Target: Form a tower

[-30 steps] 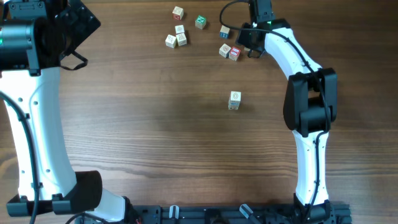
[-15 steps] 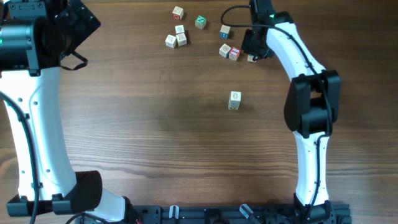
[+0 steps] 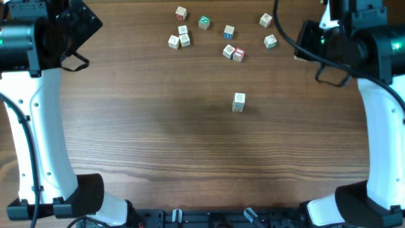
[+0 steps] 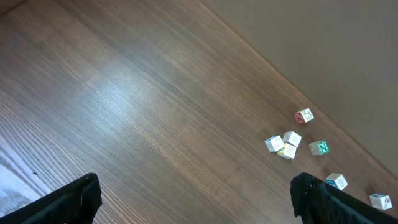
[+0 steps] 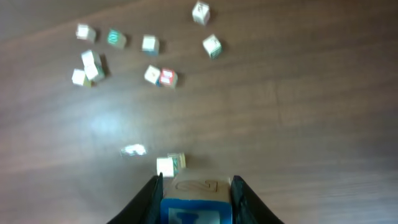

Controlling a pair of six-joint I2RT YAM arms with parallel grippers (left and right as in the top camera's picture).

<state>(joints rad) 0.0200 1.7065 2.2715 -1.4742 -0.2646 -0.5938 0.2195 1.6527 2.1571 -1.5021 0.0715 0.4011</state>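
The tower (image 3: 238, 102) stands upright in the middle of the counter (image 3: 158, 139). Its long axis is vertical, so the overhead view looks straight down on its pale top face, and it is well apart from the loose cubes (image 3: 183, 39) scattered toward the far edge. The right claw (image 5: 196, 198) is narrowed around a blue-sided cube (image 5: 194, 186), while the left claw (image 4: 193, 208) gapes wide above bare wood. Since a second ago the right arm (image 3: 373, 95) has swung from over the loose cubes to the right side, uncovering two more cubes (image 3: 266, 21); the tower has not moved.
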